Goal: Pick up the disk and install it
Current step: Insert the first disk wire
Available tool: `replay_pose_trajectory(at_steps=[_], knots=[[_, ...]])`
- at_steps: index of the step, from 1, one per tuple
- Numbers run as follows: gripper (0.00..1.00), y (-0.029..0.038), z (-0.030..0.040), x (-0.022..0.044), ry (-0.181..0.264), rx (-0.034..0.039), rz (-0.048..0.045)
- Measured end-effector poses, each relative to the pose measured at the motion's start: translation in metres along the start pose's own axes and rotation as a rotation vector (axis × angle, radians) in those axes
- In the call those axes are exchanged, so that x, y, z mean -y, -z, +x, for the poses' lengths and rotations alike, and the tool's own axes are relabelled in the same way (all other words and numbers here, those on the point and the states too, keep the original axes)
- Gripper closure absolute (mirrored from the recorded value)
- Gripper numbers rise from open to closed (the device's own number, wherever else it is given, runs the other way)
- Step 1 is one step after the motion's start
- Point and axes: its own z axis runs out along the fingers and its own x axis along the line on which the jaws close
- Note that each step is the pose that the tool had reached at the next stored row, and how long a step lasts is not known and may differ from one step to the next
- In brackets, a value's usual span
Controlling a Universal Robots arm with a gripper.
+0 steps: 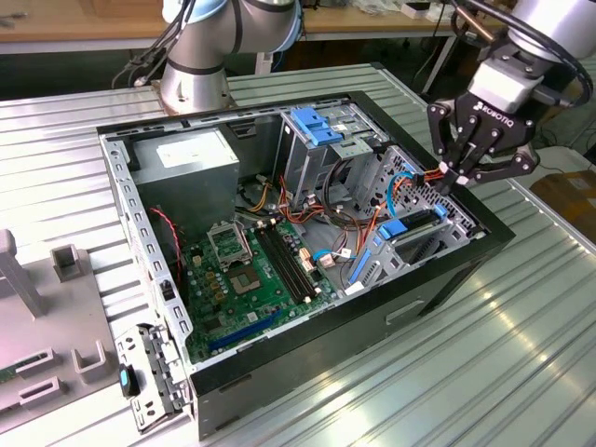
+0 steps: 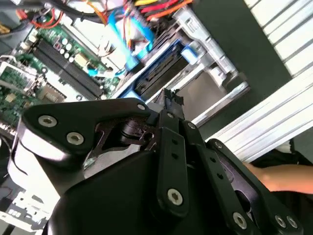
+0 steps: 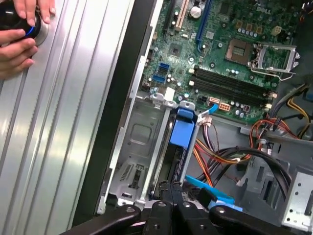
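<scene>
The disk sits edge-on in the drive cage near the computer case's front wall, its blue rails visible. The gripper, fingertips pinched together in the air off the disk's upper end, is moving, not pressing on it. Orange cables crowd one side; a skewed push could jam it against the cage.

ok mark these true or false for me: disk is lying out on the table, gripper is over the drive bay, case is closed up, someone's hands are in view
Disk lying on the table: false. The disk sits in the drive bay inside the case.
Gripper over the drive bay: true. The gripper is right above that end of the case.
Case closed up: false. It is open, and the motherboard shows.
Hands in view: true. A person's hands are over the table in the first wrist view.
</scene>
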Motion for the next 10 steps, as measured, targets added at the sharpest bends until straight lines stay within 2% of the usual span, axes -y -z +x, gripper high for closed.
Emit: replay_pose_trajectory(at_steps=[1,4,10], knots=[[0.89,-0.0002,0.0005,0.0036,0.001,0.0001,0.0000],[0.89,-0.0012,0.0021,0.0221,0.010,0.0000,0.0001],[0.89,-0.0021,0.0011,0.0377,0.025,0.0001,0.0003]])
